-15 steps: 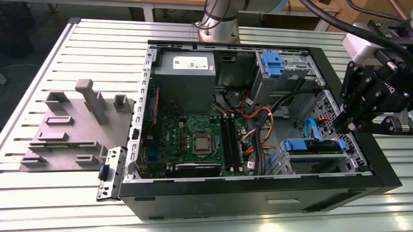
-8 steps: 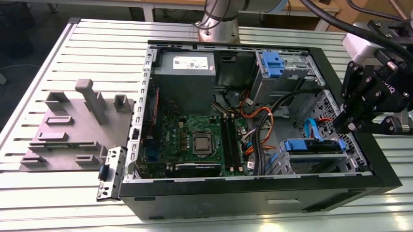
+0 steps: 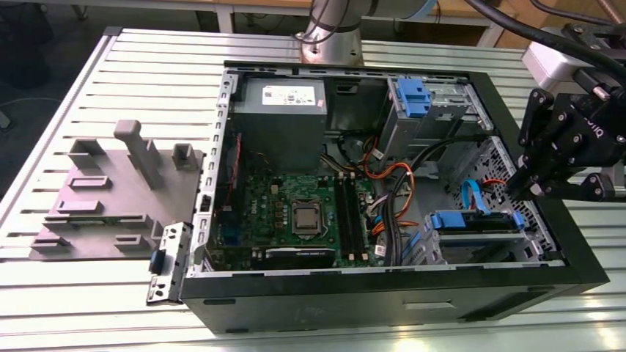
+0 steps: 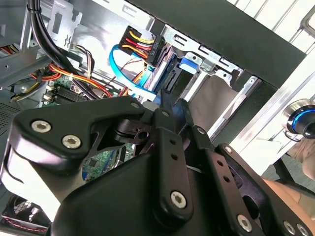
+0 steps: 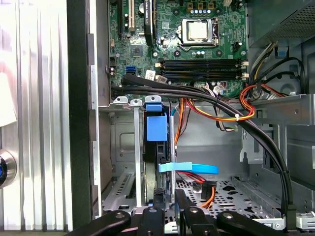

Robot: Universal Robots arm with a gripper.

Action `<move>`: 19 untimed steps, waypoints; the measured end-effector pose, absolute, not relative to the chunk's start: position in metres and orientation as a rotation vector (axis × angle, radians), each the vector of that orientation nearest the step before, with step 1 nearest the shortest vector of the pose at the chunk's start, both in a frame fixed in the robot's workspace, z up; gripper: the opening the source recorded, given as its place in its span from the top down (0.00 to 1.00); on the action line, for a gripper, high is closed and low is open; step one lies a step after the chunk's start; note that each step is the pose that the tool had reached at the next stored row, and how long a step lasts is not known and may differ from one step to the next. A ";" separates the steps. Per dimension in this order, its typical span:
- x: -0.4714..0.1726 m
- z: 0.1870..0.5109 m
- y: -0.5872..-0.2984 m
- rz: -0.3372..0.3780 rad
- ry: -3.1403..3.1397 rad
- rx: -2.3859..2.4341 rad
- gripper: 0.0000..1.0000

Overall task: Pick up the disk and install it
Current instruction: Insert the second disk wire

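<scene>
Ribbed aluminium tabletop [image 3: 98, 110] carries an open black computer tower case [image 3: 391, 293] lying on its side, with a grey moulded fixture plate [image 3: 108, 198] just beside it on the exterior view's left. Inside the case sit a green motherboard [image 3: 293, 213], a grey power-supply box with a white sticker [image 3: 278, 99] at the far side, and a bundle of orange and black cables [image 3: 391, 169] between them and the drive bays. The disk [image 3: 476, 229], a flat silver-grey hard drive with blue plastic side rails, stands in the metal drive cage at the near corner on the exterior view's right; in the first wrist view it [image 5: 158, 147] is seated on edge in the cage with a light-blue flat data cable [image 5: 189, 168] at its end. The black gripper [image 3: 533, 187] hangs over the case's right wall, close above the disk; in both wrist views its fingers [image 5: 170, 206] sit slightly apart, pinching nothing.
</scene>
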State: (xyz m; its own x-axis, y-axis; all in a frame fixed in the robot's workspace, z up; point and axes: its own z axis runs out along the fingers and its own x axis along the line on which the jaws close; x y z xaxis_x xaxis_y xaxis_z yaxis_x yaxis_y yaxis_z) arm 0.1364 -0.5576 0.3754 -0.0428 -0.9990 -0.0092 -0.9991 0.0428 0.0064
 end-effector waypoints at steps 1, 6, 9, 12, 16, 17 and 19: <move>0.136 0.375 -0.558 0.017 2.267 -2.172 0.76; 0.136 0.376 -0.558 0.017 2.267 -2.172 0.76; 0.136 0.377 -0.558 0.017 2.267 -2.172 0.76; 0.136 0.377 -0.558 0.017 2.267 -2.172 0.76; 0.136 0.377 -0.558 0.017 2.267 -2.172 0.76; 0.136 0.378 -0.558 0.017 2.267 -2.172 0.76; 0.136 0.378 -0.558 0.017 2.267 -2.172 0.76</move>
State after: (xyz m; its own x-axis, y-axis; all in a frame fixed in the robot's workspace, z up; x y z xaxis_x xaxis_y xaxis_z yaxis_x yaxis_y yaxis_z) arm 0.1364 -0.5576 0.3776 -0.0428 -0.9990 -0.0092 -0.9991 0.0427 0.0063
